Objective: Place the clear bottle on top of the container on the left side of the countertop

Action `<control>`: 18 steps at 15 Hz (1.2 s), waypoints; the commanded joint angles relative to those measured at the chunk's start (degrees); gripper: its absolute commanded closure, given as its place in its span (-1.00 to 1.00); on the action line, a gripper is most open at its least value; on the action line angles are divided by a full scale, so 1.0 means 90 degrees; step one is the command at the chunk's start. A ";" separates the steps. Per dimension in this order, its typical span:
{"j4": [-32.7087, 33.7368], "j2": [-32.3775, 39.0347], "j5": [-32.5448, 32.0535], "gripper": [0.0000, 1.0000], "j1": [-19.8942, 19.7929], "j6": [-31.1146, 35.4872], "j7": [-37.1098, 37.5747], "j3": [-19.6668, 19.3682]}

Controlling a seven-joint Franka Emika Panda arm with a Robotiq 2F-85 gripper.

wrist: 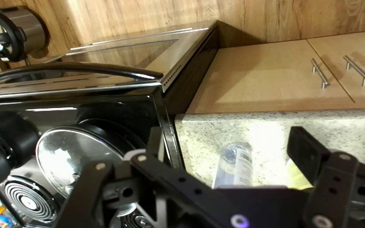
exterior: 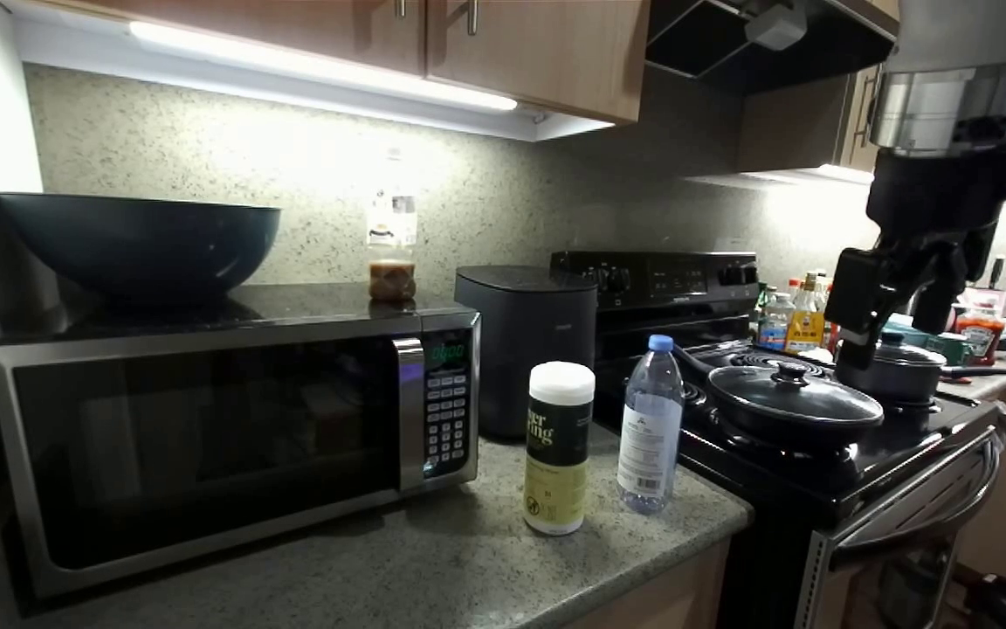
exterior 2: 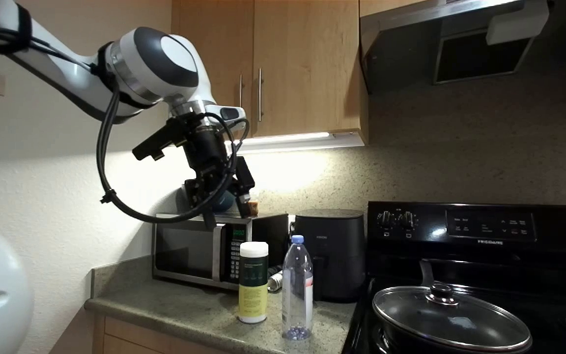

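Bottle (exterior: pixel 650 428) in both exterior views: upright on counter (exterior: pixel 433 559), just beside container (exterior: pixel 558 463). Exterior view: gripper (exterior: pixel 894 345) points down. Exterior view: arm (exterior 2: pixel 130 73) slants in from upper left, bends sharply down. Wrist view: jaws wide apart, bottle beyond gap, top hidden.

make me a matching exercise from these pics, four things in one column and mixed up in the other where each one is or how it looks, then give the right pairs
Things
1. clear bottle
2. container
3. dark bowl
4. tool

Places and states
A. resting on top of the microwave
B. open, up in the air, holding nothing
C. see-through and blue-capped, standing on the countertop
D. white-lidded, with a yellow lower part, standing on the countertop

Right pairs
1-C
2-D
3-A
4-B
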 commanded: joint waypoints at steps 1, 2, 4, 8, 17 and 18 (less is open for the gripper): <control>0.0019 0.0128 -0.0140 -1.00 0.0036 -0.0022 0.0104 -0.0180; 0.0019 0.0191 -0.0144 -1.00 0.0003 -0.0022 0.0105 -0.0231; 0.0020 0.0197 -0.0135 -1.00 0.0048 -0.0021 0.0097 -0.0249; 0.0178 0.0503 -0.0105 -1.00 0.0033 0.0088 0.0102 -0.0268; 0.0878 0.2130 -0.0581 -1.00 -0.0049 0.1175 -0.0372 -0.0725; 0.0669 0.1809 -0.0427 -1.00 0.0052 0.1025 -0.0128 -0.0699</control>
